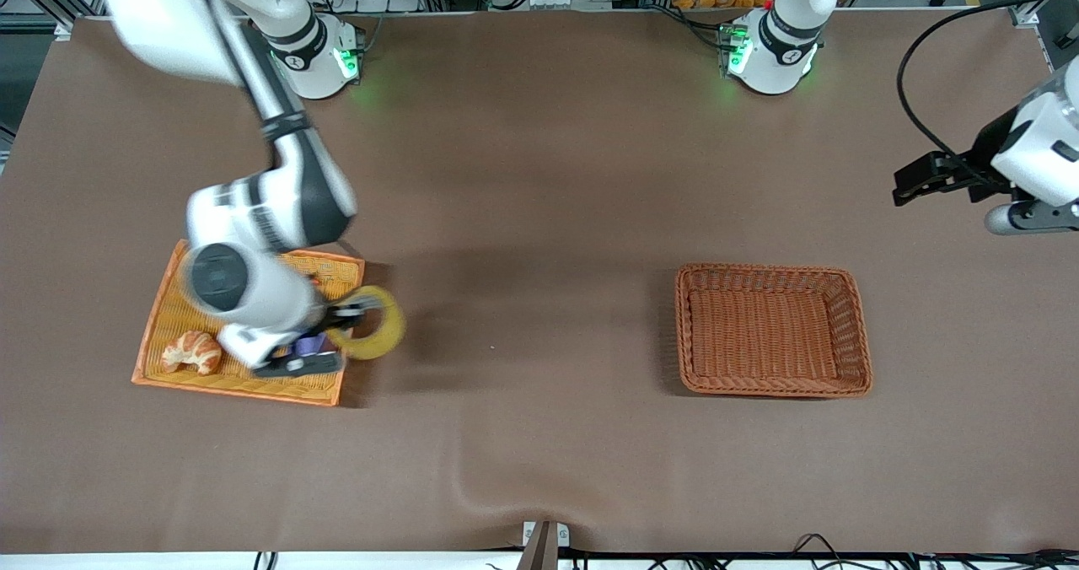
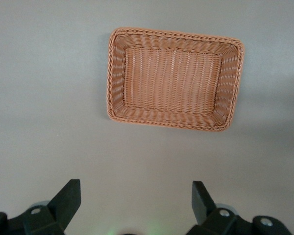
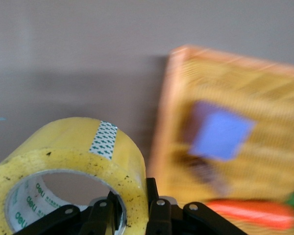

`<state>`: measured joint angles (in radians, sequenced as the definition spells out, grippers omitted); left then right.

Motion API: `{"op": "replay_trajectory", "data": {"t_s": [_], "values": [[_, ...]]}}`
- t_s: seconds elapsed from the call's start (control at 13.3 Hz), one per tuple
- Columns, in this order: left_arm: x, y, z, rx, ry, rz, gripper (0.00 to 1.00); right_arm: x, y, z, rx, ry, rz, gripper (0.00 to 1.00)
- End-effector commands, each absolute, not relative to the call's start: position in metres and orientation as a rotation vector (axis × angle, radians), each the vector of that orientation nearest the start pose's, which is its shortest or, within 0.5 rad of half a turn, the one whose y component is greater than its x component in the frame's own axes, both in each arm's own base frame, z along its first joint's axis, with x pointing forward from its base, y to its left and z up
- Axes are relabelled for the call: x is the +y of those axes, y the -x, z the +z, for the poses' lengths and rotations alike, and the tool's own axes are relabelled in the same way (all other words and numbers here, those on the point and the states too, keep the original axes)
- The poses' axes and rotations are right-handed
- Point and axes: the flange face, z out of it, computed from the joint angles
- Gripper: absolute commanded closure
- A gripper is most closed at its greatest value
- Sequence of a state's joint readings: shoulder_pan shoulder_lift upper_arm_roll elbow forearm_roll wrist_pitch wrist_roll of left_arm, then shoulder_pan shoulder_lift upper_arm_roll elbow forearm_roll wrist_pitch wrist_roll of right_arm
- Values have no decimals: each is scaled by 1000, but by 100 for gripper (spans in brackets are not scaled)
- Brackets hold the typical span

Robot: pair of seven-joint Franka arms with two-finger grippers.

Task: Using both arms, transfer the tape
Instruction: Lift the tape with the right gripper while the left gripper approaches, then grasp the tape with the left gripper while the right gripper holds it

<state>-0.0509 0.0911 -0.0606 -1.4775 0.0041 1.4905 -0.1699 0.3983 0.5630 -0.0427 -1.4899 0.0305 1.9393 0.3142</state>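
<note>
The yellow tape roll (image 1: 377, 324) hangs in the air over the edge of the orange tray (image 1: 169, 300), on the side toward the brown basket. My right gripper (image 1: 344, 317) is shut on its wall, one finger inside the ring and one outside. In the right wrist view the tape (image 3: 73, 156) fills the lower corner, pinched by the gripper (image 3: 134, 208). My left gripper (image 1: 910, 184) is open and empty, high over the table at the left arm's end; its fingers (image 2: 68, 198) stand wide apart in the left wrist view.
The orange tray holds a croissant (image 1: 192, 352), a purple block (image 3: 220, 132) and a red-orange item (image 3: 250, 211). An empty brown wicker basket (image 1: 773, 330) sits toward the left arm's end, also in the left wrist view (image 2: 175, 78).
</note>
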Motion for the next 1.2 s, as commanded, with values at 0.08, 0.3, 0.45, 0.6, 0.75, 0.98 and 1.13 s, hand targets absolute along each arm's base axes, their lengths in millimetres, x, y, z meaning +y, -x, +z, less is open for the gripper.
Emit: {"op": "replay_trajectory", "data": {"t_s": [0.08, 0.3, 0.45, 0.6, 0.75, 0.98, 1.13], "values": [[-89, -574, 604, -151, 3104, 101, 0, 384, -590, 296, 191, 3152, 184, 100], [-88, -582, 595, -163, 3114, 95, 0, 462, -548, 261, 338, 3026, 207, 100], [-84, -588, 582, -172, 3108, 127, 0, 488, -526, 243, 399, 2967, 296, 100], [-90, -600, 565, -168, 3121, 108, 0, 500, -515, 234, 392, 2954, 314, 95], [-94, -606, 556, -163, 3124, 84, 0, 496, -519, 232, 393, 2961, 303, 0], [-94, -610, 552, -153, 3127, 57, 0, 476, -545, 261, 417, 2952, 230, 0], [-100, -616, 541, -136, 3134, 37, 0, 443, -575, 287, 459, 2963, 141, 0]]}}
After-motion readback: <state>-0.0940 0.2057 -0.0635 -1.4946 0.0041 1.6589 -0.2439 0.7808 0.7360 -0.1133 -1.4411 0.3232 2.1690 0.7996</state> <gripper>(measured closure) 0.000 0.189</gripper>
